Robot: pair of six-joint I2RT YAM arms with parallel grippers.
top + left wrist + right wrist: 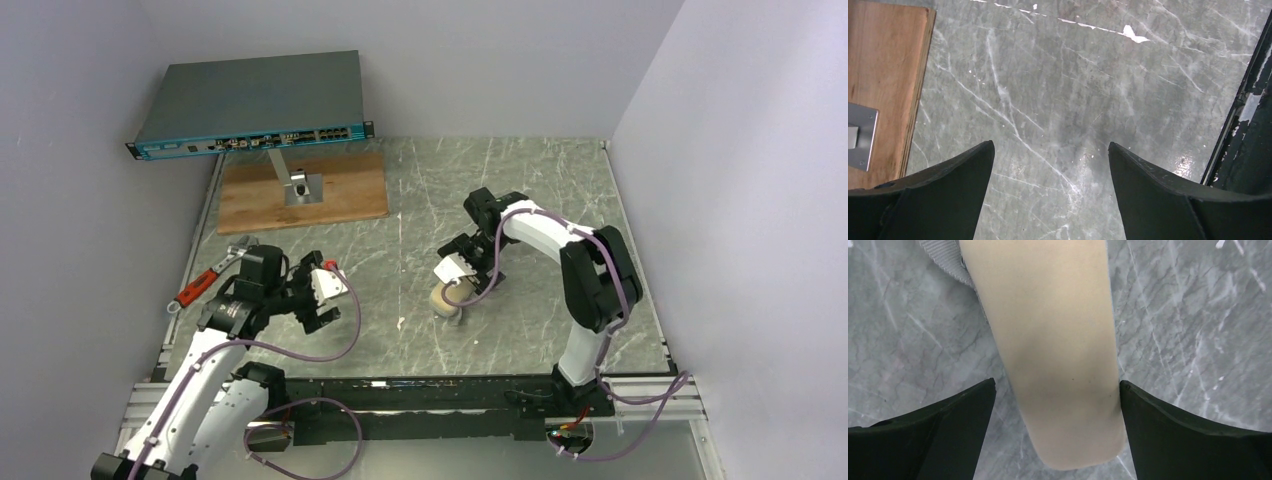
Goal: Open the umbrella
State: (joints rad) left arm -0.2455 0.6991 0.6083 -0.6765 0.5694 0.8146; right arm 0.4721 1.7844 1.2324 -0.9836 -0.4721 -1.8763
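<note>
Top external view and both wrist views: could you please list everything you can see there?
umbrella: one, cream, bundled, lying mid-table
strap: one, grey, at the umbrella's far end
wrench: one, red handle with silver head, left edge of the table
wooden board: one, brown, back left
metal stand: one, silver, on the wooden board
network switch: one, grey with a teal front, back left, above the board
table: one, grey marbled
arms: two, white and black, near edge
left gripper: open, over bare table
right gripper: open, straddling the umbrella
</note>
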